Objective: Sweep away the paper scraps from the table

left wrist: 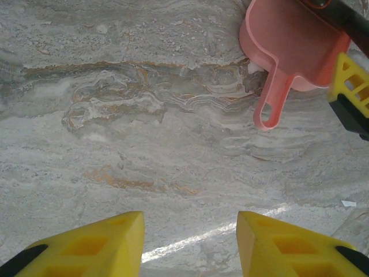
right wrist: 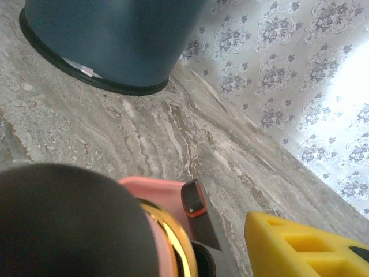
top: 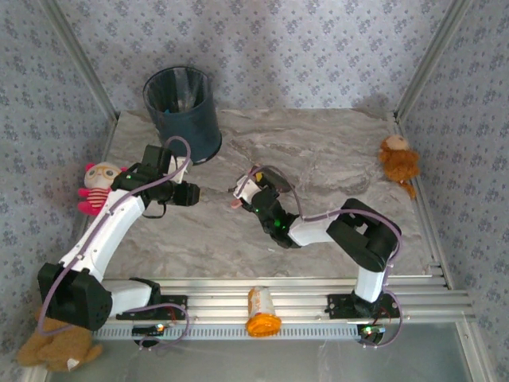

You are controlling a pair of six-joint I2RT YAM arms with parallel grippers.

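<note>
Right gripper (top: 241,196), jaws opening around the dark sweeping tool over the pink dustpan (left wrist: 288,46), sits just in front of the bin (top: 184,111). Left gripper (left wrist: 190,239), jaws apart and empty, hovers nearer the bin's base, over the table (top: 334,159). Paper scraps (top: 172,102) appear as faint coloured flecks inside the bin, too small to confirm. Judged step: letting go of the sweeping tool. When emptying, keep the pan level until above the bin's rim, then tip slowly.
</note>
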